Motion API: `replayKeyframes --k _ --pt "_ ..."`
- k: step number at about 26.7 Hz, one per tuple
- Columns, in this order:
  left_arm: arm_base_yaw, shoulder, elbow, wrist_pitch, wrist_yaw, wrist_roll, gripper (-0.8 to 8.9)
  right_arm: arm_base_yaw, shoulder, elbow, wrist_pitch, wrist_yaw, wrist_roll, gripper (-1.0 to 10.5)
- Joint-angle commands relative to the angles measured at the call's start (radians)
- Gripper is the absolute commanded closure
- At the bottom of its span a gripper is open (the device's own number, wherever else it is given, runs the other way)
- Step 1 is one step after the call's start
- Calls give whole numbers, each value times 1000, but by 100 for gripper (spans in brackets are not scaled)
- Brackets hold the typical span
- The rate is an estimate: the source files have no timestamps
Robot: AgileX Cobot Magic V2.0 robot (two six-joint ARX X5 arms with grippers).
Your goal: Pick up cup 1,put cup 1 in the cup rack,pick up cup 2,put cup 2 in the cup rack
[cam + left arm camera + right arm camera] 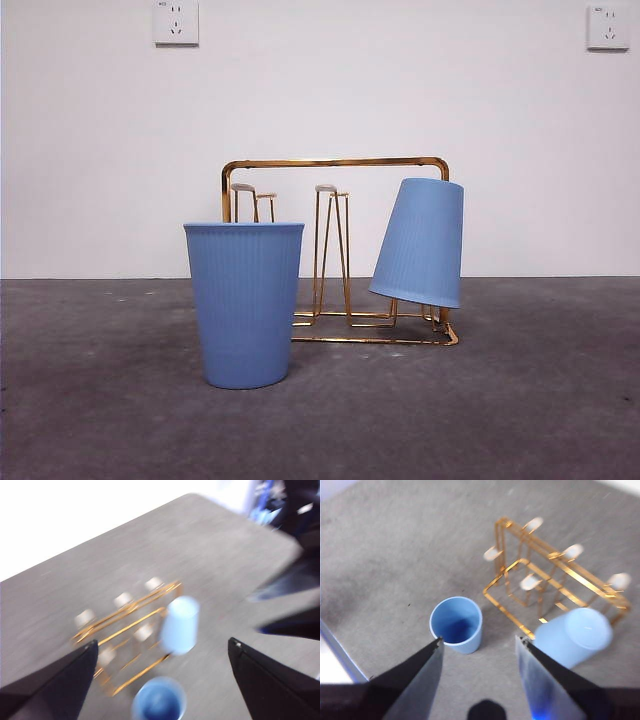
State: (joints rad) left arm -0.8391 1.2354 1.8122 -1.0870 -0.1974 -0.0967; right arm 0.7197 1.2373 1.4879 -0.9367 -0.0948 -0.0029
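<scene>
We see the gold-coloured thin wire cup rack (pixel 335 250) standing on the grey table (pixel 520 400), well in from the table's edges, its arched rectangular frame upright and its narrow pegs ending in whitish tips. One blue ribbed plastic cup (pixel 420 242) hangs upside down and tilted on a peg at one end of the rack, its closed base uppermost and its open mouth slanting down toward the rack's bottom wire. The second blue ribbed plastic cup (pixel 245 303) stands upright on the table, mouth up, nearer the front edge than the rack and beside its other end; from the front it overlaps the rack, but the right wrist view shows a gap of bare table between them.

The left gripper (pixel 162 672) hangs above the table, its black jaws spread wide and holding nothing, with rack and both cups seen between them, blurred. The right gripper (pixel 479 642) is likewise above the table, jaws partly open and holding nothing, over the stretch between the upright cup and the hung one

Behind the table is a white wall (pixel 400 90) carrying two white sockets (pixel 176 22)
</scene>
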Motion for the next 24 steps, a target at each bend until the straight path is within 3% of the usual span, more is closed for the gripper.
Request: replayKeyframes --k 1,7,15,24 --pt "-2 -58 -3 -79 -65 12 375 0 109 -4 34 -57 31 693" --pt "-2 -183 -4 -228 -118 -6 375 0 335 -4 66 -90 61 685" --pt "-4 -290 -47 -230 -113 -27 375 0 462 -4 85 -100 79 685" --pt "-4 -409 -224 -197 -113 -84 375 1 513 -4 129 -125 103 685"
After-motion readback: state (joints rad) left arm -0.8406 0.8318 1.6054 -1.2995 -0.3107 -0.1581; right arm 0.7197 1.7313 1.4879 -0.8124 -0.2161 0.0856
